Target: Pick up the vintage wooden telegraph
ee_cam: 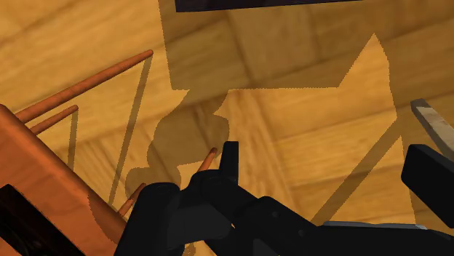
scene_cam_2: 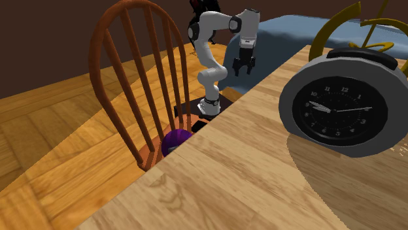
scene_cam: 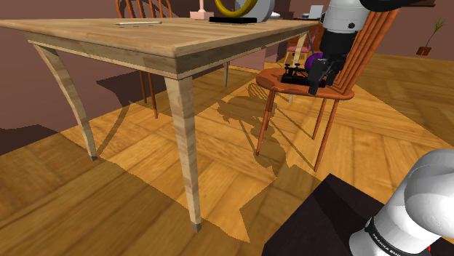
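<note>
Telegraph: small dark shape on the chair seat; fine parts are hard to make out.
Chair: glossy reddish-brown wood with a curved spindle back.
Pincer: matte black, fingers spread and empty, in the air off the chair's side, well short of the telegraph.
Purple object: rounded, partly hidden behind the pincer.
Counter: pale grained wood on curved legs.

floor: wood planks | walls: dark maroon | table: light wood | chair: reddish, spindle-back
</note>
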Tool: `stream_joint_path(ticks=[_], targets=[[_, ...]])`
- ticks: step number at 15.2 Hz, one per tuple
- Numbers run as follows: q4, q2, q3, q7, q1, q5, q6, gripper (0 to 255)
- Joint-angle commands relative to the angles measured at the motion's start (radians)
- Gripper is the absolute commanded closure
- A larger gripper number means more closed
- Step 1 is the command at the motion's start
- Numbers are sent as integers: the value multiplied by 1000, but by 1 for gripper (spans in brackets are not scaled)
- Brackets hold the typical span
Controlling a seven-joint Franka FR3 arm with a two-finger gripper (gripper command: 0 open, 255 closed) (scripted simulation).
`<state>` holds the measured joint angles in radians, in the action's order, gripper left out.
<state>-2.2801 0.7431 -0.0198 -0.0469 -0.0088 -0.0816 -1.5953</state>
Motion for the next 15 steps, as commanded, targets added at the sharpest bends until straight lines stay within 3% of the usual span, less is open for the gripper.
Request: stream_joint_path(ticks=[1, 9, 15], targets=[[0, 0, 0, 0, 0, 0, 0, 0], [98, -148, 194, 274, -15, -70, -73, 0], [236, -315, 332, 484, -10, -68, -116, 0]])
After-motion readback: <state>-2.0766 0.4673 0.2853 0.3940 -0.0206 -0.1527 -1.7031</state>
